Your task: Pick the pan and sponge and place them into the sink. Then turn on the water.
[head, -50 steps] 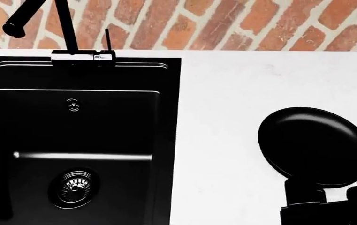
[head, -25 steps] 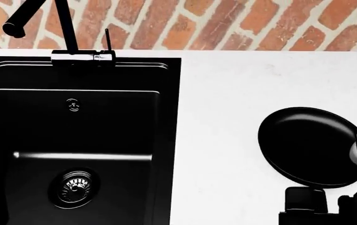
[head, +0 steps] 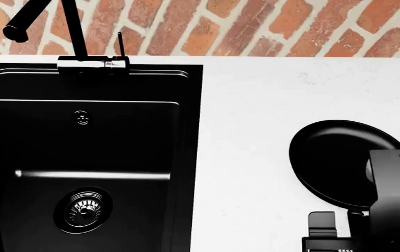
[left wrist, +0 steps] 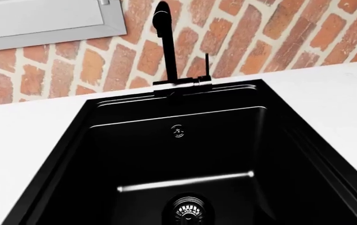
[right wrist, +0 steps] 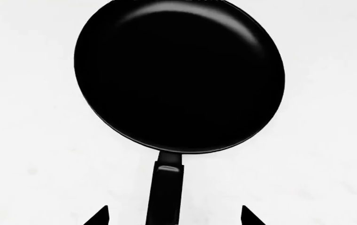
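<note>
Where the head view begins at its left edge, one sink (head: 185, 157) is seen, a black basin filling the left half of the frame, with one round drain (head: 82, 209) at the lower left and one small overflow fitting (head: 81, 117) above it. One faucet (head: 45, 23) is mounted at the upper left, its spout dry, against a brick wall (head: 256, 26). A white counter (head: 256, 157) occupies the middle. One pan (head: 333, 163) is laid flat at the right, well apart from the sink. The right gripper (right wrist: 174, 216) is held low over the pan's handle (right wrist: 164, 197), one fingertip showing on either side, spread and apparently not touching it. The left gripper is hard to see against the black basin. In the left wrist view the basin holds nothing but its fittings.
</note>
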Motion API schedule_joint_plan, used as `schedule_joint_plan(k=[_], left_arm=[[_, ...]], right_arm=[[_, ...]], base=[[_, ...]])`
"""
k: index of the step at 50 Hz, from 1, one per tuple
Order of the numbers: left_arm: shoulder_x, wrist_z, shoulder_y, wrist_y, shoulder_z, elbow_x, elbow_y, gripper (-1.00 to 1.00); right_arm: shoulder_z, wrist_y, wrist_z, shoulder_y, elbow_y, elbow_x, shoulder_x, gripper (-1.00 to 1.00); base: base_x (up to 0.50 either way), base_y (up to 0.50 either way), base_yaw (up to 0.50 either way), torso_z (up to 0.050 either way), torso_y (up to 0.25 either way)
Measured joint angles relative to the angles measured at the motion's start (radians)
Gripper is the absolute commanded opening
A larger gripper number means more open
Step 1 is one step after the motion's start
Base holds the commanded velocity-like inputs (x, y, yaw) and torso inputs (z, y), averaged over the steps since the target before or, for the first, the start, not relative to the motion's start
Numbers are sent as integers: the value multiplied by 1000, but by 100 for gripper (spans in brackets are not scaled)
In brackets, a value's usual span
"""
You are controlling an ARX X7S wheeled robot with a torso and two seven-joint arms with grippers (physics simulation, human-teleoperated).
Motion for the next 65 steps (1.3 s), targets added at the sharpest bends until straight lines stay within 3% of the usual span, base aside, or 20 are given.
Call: schedule_joint_plan(k=[22,23,44,65], left_arm=[[-3,17,22,29,21,33,-4,100],[-4,17,23,30,21,33,-4,100],[-19,22,39,53,19,40,2,100],[-16,6,9,55,56,44,-10,100]], right_arm=[[-81,-41,-123,27,72,-111,-23,100],[-83,-42,-125,27,72,-113,-23,-100],[-112,-135,-211,18,12,-219,18,-100],[-167,-378,-460,-26,-190,-442,87,-100]], base=[[0,0,0,0,0],[0,0,0,0,0],[0,0,0,0,0],[0,0,0,0,1]])
